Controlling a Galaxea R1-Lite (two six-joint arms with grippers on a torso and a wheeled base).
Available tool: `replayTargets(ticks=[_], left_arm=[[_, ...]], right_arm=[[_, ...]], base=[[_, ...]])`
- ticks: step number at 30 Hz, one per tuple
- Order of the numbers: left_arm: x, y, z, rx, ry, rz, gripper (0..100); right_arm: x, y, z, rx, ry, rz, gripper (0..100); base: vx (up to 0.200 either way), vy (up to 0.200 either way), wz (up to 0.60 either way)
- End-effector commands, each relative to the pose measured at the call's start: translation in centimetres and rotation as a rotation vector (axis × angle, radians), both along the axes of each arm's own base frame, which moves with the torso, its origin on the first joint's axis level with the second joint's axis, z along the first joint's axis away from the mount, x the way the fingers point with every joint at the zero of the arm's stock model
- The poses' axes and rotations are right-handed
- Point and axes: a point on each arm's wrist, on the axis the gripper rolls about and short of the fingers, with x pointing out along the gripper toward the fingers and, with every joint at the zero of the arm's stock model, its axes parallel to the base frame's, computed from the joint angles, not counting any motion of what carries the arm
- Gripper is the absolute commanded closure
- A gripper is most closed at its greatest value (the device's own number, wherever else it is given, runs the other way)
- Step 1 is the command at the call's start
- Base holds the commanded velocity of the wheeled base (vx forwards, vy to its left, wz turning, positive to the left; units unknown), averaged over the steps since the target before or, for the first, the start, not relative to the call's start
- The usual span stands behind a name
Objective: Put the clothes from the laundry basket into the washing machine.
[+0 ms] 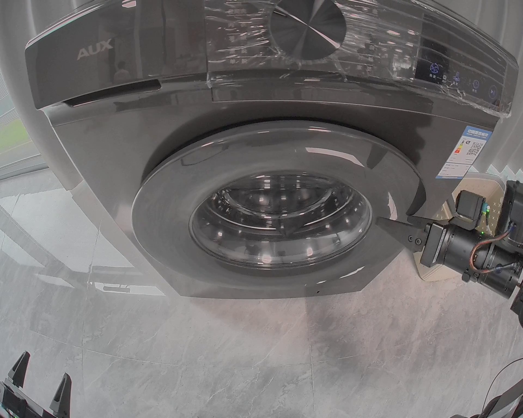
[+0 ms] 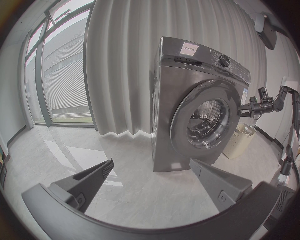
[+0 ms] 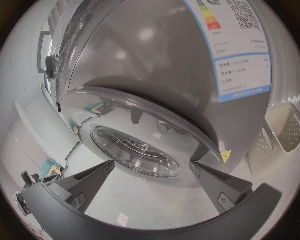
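washing machine (image 1: pixel 109 141): grey, stands on pale shiny floor (image 1: pixel 218 354), right ahead of the robot. round door (image 1: pixel 163 217): shut flat on the front, with glass (image 1: pixel 280 239) in the middle; shiny drum (image 1: pixel 256 198) seen through it. knob (image 1: pixel 308 24) up top, under clear plastic wrap (image 1: pixel 381 49). blue and white sticker (image 1: pixel 464 152) on the front, up by the right corner.

laundry basket (image 2: pixel 238 141): cream, full of little holes, sits on the floor just beside the machine, on the robot's right side. cannot tell what lies inside.

right gripper (image 1: pixel 393 219): held out level at the right edge of the door, about half way up, in front of the basket. open wide, two dark fingers (image 3: pixel 218 184) well apart, holds nothing. one finger tip just by the door rim; cannot tell if touching. in the right wrist view, close up to the door, with the glass seen between the two fingers and the basket off to one side.

left gripper (image 2: pixel 150 161): low down and well back from the machine, on the robot's left. open wide too, holds nothing. points over the floor at the machine.

white curtain (image 2: pixel 125 62) behind the machine, tall window (image 2: pixel 62 68) farther off to the side.
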Motion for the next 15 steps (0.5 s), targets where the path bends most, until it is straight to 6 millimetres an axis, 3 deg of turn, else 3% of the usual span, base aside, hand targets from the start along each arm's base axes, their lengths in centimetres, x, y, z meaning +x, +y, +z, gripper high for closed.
replayTargets(ticks=[1, 4, 5, 6, 8, 15], left_arm=[[0.0, 0.0, -0.5, -0.003, 0.002, 0.001, 0], [0.0, 0.0, -0.5, -0.003, 0.002, 0.001, 0], [0.0, 0.0, -0.5, -0.003, 0.002, 0.001, 0], [0.0, 0.0, -0.5, -0.003, 0.002, 0.001, 0], [0.0, 0.0, -0.5, -0.001, 0.002, 0.001, 0], [0.0, 0.0, -0.5, -0.003, 0.002, 0.001, 0]], right_arm=[[-3.6, -0.6, -1.9, -0.034, 0.024, 0.057, 0], [-6.3, -0.5, -3.3, -0.06, 0.037, 0.152, 0], [-6.3, -0.5, -3.3, -0.06, 0.037, 0.152, 0], [-8.4, -1.2, -4.1, -0.063, 0.038, 0.2, 0], [-10.0, -1.9, -4.3, -0.052, 0.016, 0.24, 0], [-13.7, -4.4, -4.9, -0.032, -0.097, 0.226, 0]], base=[[0.0, 0.0, 0.0], [0.0, 0.0, 0.0], [0.0, 0.0, 0.0], [0.0, 0.0, 0.0], [0.0, 0.0, 0.0], [0.0, 0.0, 0.0]])
